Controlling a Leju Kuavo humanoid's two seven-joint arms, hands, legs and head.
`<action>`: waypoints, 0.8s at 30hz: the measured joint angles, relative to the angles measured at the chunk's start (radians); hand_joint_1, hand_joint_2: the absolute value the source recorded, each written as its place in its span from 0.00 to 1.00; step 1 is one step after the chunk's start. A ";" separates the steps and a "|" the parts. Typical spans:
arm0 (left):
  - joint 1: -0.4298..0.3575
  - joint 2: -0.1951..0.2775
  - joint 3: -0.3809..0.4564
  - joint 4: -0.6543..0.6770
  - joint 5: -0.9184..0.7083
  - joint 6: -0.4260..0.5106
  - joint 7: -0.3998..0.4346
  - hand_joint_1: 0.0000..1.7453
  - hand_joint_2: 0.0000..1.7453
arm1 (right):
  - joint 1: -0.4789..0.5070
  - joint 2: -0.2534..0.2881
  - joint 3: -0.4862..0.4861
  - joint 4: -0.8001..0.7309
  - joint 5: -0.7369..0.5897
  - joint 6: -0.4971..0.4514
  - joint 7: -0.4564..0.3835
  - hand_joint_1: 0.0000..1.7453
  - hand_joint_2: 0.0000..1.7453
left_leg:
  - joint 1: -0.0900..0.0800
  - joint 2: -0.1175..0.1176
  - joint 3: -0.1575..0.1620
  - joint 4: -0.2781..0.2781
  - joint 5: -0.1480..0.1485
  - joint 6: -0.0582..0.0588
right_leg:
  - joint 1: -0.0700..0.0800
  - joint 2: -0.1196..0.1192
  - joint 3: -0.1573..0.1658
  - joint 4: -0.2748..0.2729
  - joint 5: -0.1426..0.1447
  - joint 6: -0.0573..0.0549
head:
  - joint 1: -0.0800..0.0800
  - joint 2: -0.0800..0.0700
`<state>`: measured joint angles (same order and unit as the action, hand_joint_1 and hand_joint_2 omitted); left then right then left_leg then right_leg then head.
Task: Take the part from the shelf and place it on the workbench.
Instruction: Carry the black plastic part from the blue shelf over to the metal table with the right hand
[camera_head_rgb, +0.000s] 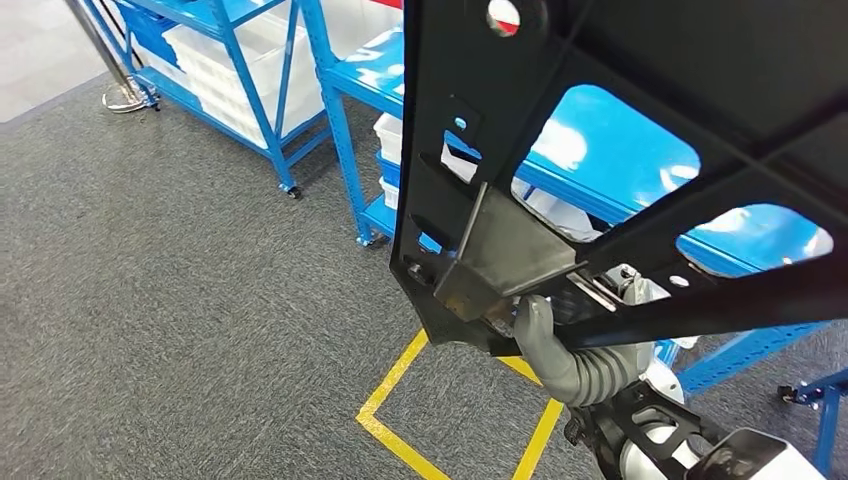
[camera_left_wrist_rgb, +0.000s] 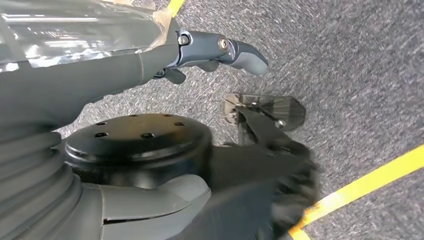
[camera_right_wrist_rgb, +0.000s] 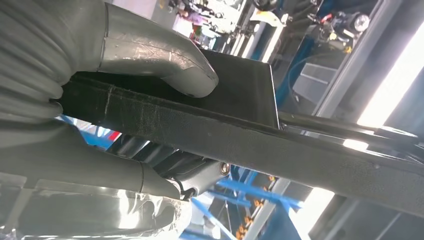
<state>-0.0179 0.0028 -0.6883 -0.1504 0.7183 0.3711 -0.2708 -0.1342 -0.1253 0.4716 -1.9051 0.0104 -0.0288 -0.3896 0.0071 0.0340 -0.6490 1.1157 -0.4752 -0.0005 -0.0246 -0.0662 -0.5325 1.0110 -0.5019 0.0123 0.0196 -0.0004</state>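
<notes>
Part: you have the black frame part (camera_head_rgb: 600, 130) off the shelf and carried high in front of the head camera, over the grey carpet and the yellow floor line (camera_head_rgb: 395, 385).
Right hand: your right hand (camera_head_rgb: 560, 355) grips the part from below at its near, lower edge, beside the grey metal bracket (camera_head_rgb: 500, 260); in the right wrist view the thumb (camera_right_wrist_rgb: 165, 60) lies across one face of a black bar (camera_right_wrist_rgb: 225, 135) and darker fingers wrap the other.
Left hand: your left hand (camera_left_wrist_rgb: 215, 52) holds nothing, fingers apart, hanging over the carpet.
Long axis: the part runs from the grip up and to the far right, so most of it lies beyond the hand.
Nearer arm: the right carries alone; the left is well apart from the part.
Shelf: blue shelving (camera_head_rgb: 340, 90) stands close behind the part.
Workbench: you cannot tell where it lies.
Judgement: set-down is not yet done; expect the free far end to swing.
</notes>
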 joint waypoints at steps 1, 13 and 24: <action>-0.001 0.002 0.000 0.000 0.001 -0.003 0.000 0.00 1.00 | -0.006 0.001 0.002 0.005 0.000 0.000 0.001 1.00 1.00 | -0.003 0.015 0.029 -0.056 0.017 0.005 | 0.004 -0.006 0.001 0.000 -0.002 0.003 | 0.001 0.000; -0.005 0.011 0.001 -0.001 0.007 -0.013 0.008 0.00 1.00 | -0.032 0.003 0.018 0.067 -0.001 0.000 0.007 1.00 1.00 | -0.010 -0.082 0.056 -0.118 0.039 0.052 | 0.008 0.066 -0.136 0.272 -0.108 0.029 | 0.011 0.000; -0.008 0.007 0.001 -0.001 0.028 0.023 0.027 0.00 1.00 | -0.097 0.004 0.040 0.133 -0.030 0.007 -0.004 1.00 1.00 | -0.010 -0.058 -0.019 0.027 -0.041 0.006 | -0.003 0.057 -0.020 0.007 0.013 -0.002 | 0.002 0.000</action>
<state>-0.0264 0.0096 -0.6870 -0.1511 0.7465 0.3941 -0.2434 -0.2311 -0.1212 0.5120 -1.7724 -0.0196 -0.0219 -0.3932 -0.0029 -0.0243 -0.6679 1.1430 -0.5159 0.0056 -0.0274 -0.0088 -0.5526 1.0176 -0.4888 0.0104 0.0220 -0.0004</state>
